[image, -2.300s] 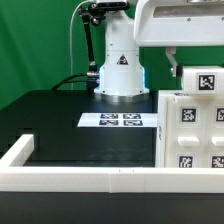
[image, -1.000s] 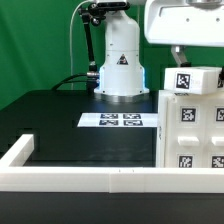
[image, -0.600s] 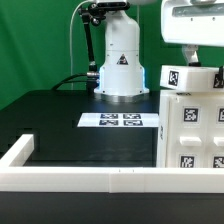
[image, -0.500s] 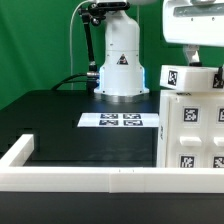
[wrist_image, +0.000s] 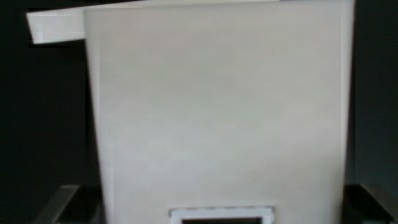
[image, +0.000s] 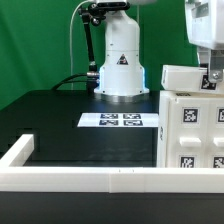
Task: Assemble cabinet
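The white cabinet body (image: 190, 132) stands at the exterior view's right, its front carrying several black-and-white tags. My gripper (image: 211, 76) comes down from the top right and is shut on a smaller white block (image: 180, 77), held level at the body's top edge; I cannot tell if they touch. In the wrist view the block (wrist_image: 214, 100) fills almost the whole picture, with a tag (wrist_image: 222, 215) at its near end. A dark finger (wrist_image: 64, 203) shows at each side of it.
The marker board (image: 122, 120) lies flat on the black table in front of the robot's white base (image: 121, 60). A low white border rail (image: 90, 178) runs along the near edge and up the exterior view's left side.
The gripper has moved toward the exterior view's right and turned with the block. Another of the block's tags now faces the camera, and the block sits as high as before, at the cabinet body's top.
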Controlling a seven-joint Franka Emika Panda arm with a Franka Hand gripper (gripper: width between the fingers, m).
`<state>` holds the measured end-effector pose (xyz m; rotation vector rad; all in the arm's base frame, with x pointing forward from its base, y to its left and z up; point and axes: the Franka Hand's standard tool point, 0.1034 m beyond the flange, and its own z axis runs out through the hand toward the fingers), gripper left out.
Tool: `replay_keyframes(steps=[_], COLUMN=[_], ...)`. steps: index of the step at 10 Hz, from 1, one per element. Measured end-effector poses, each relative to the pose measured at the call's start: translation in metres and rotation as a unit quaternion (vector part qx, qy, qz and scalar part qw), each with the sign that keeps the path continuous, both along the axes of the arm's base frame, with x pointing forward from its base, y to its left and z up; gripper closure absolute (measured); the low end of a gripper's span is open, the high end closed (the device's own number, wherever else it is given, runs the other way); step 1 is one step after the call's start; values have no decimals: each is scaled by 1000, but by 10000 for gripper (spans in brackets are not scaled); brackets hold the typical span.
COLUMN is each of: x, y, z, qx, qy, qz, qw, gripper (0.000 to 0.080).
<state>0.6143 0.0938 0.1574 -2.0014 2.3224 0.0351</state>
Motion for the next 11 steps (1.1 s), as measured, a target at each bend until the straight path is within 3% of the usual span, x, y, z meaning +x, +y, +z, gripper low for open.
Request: replay_keyframes(steps=[1,2,4,7,11], x=[0,0,1,5,5], y=[0,1,1,3,8], z=[0,0,3,21,21], qx=[0,0,6,22,16], qy=[0,0,-3,-18,-12], qz=[10,11,16,23,100], qw=[1000,1000,1000,999,995], gripper=[169,30,6,2,2])
